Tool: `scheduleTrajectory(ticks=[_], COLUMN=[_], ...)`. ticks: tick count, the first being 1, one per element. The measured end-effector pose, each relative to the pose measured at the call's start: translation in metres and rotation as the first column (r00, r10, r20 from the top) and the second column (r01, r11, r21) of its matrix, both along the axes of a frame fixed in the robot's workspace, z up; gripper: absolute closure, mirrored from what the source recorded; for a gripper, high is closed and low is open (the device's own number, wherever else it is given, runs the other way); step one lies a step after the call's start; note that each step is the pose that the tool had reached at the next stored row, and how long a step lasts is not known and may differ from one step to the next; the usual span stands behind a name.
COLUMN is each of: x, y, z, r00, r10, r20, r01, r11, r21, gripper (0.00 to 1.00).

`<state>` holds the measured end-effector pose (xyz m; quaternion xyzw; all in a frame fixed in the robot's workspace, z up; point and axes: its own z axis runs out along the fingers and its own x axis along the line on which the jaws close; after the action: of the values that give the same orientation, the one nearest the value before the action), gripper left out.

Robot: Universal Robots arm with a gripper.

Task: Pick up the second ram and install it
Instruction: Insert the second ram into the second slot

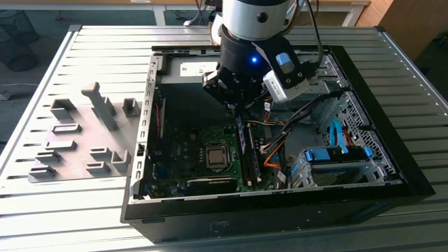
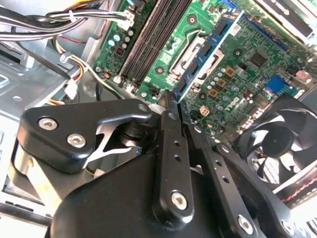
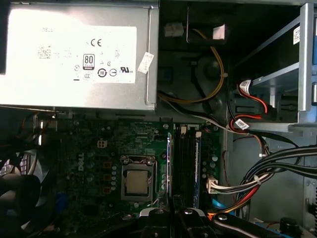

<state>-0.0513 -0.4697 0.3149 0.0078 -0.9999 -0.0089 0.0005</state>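
Note:
The second ram (image 1: pixel 241 134) is a thin dark strip hanging on edge under my gripper (image 1: pixel 236 107), inside the open computer case (image 1: pixel 392 173). In the second wrist view the black fingers (image 2: pixel 171 111) are pressed together, so my gripper (image 2: pixel 177 101) is shut on the near end of the ram (image 2: pixel 210 54), which carries chips and a small pale label. In the first wrist view the ram (image 3: pixel 169 163) shows edge-on beyond my gripper (image 3: pixel 173 212). It stands above the motherboard, between the processor socket (image 3: pixel 137 181) and the black memory slots (image 3: pixel 184 163).
A bundle of cables (image 1: pixel 280 137) runs beside the slots toward the blue drive cage (image 1: pixel 336 156). The silver power supply (image 3: pixel 74 54) fills the case's far end. A black fan (image 2: pixel 283 144) sits near the socket. Grey holder blocks (image 1: pixel 84 137) lie outside the case at the exterior view's left.

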Motion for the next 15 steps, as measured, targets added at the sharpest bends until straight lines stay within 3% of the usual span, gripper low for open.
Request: scheduleTrajectory(ticks=[15], x=[0.0008], y=[-0.0001], z=[-0.0032], r00=[1.0000], r10=[0.000], r20=[0.0000], r01=[0.000], r11=[1.0000], r21=[0.0000], gripper=[0.86])
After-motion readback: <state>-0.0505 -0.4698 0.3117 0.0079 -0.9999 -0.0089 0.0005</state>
